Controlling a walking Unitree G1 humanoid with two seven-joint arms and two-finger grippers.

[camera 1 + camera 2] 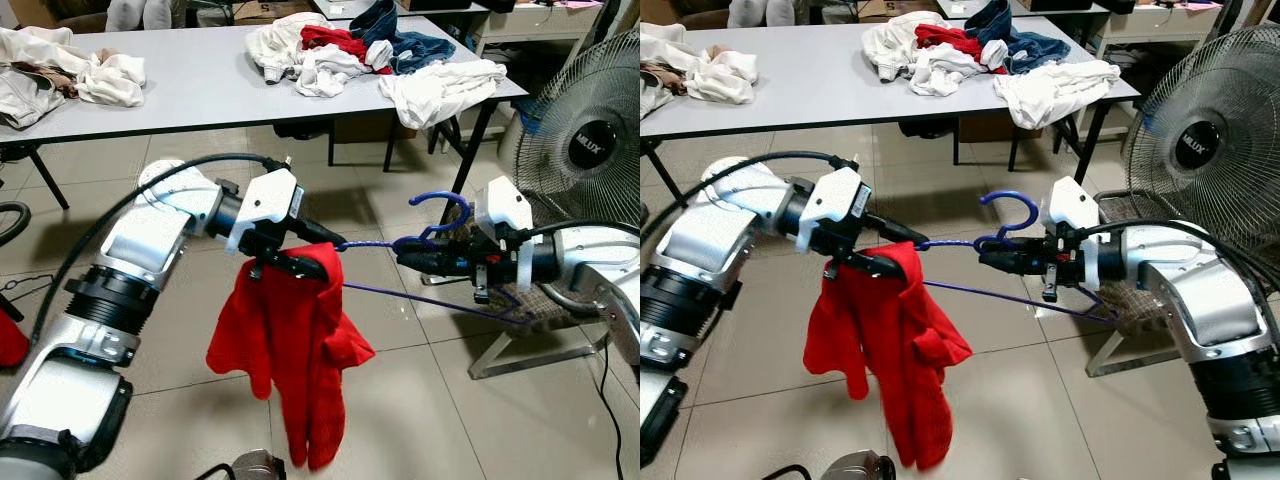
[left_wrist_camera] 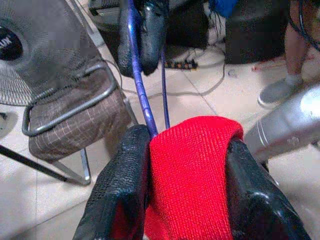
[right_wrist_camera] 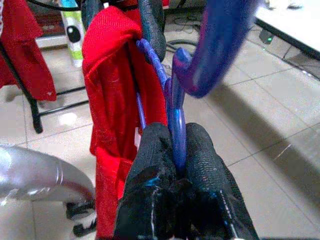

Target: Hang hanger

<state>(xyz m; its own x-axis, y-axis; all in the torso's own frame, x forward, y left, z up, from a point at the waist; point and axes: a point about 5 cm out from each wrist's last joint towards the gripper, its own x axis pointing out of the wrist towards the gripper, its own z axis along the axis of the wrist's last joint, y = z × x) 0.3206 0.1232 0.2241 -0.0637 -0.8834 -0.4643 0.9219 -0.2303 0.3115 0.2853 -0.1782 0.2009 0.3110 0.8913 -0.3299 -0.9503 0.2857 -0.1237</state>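
My left gripper (image 1: 300,262) is open around the red garment (image 1: 290,350) over the hanger (image 1: 400,240) arm; right gripper (image 1: 408,250) pinches its neck. Risk: garment slips off, probably loosely draped. Table (image 1: 200,90) beyond.

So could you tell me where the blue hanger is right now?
The hanger is in mid-air between both grippers, above the floor: right gripper near its hook, left gripper at its red-garment end.

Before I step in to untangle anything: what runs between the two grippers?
In the left eye view, the blue hanger spans from left gripper, open around the red garment, to right gripper.
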